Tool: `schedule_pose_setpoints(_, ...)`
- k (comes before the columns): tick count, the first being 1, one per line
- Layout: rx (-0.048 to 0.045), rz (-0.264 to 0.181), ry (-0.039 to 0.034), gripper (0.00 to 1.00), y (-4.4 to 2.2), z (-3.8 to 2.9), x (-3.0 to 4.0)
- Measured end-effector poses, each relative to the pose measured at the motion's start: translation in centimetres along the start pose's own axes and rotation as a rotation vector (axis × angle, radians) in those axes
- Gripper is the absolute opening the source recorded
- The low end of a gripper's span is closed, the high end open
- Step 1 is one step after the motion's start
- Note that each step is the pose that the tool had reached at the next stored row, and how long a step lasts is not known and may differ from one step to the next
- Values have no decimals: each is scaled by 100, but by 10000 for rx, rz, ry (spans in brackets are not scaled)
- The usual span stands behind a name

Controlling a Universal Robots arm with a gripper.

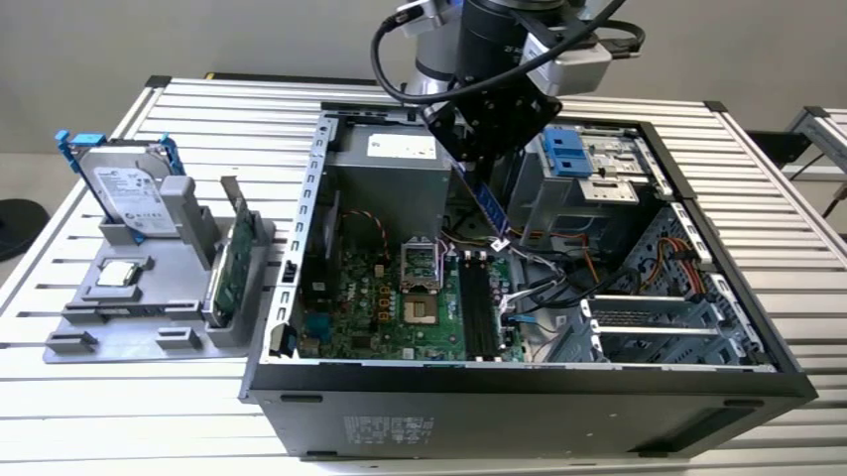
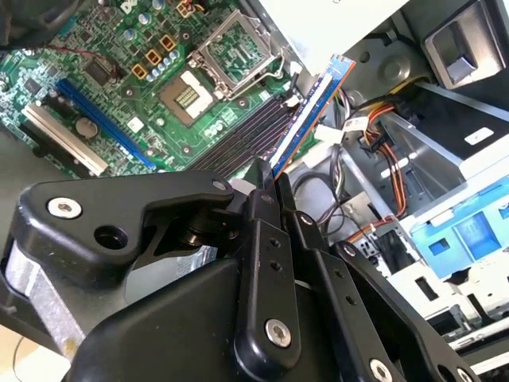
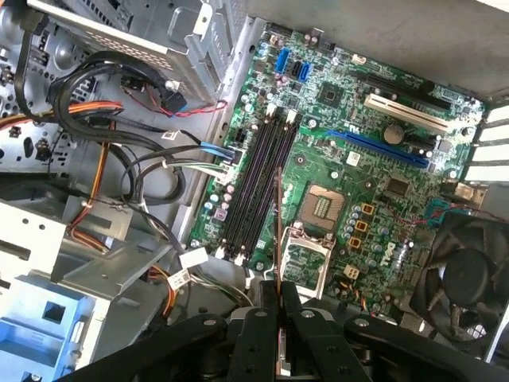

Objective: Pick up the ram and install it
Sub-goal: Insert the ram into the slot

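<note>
My gripper (image 1: 479,167) hangs over the open computer case (image 1: 530,382), shut on the ram (image 1: 491,206). The ram is a thin, narrow stick that slants down from the fingers toward the motherboard (image 1: 384,297). In the second wrist view the ram (image 2: 308,115) shows its flat side, reaching out from the gripper (image 2: 266,181) above the black memory slots (image 2: 242,135). In the first wrist view the ram (image 3: 277,227) is edge-on, running from the gripper (image 3: 278,293) roughly parallel to the slots (image 3: 256,187) and slightly beside them. The slots (image 1: 474,297) look empty.
A bundle of cables (image 1: 556,273) lies just beside the slots toward the exterior view's right, near the drive cage (image 1: 589,169). The processor socket (image 3: 324,205) and a fan (image 3: 469,278) sit on the other side. Outside the case, a grey fixture (image 1: 133,307) holds a hard drive (image 1: 129,188) and a green card (image 1: 236,263).
</note>
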State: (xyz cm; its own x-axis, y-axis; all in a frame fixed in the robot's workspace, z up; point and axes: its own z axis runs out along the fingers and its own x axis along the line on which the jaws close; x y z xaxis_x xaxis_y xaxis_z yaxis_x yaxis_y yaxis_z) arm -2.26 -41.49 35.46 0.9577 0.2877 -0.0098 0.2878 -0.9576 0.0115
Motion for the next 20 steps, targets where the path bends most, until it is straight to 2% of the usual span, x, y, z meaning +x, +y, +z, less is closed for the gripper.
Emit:
schedule_pose_setpoints(5, 2, 259, -3, 0, 0, 0, 0)
schedule_pose_setpoints(10, 3, 284, -3, 0, 0, 1, 0)
schedule_pose_setpoints(20, 12, 1204, -14, 0, 0, 11, 0)
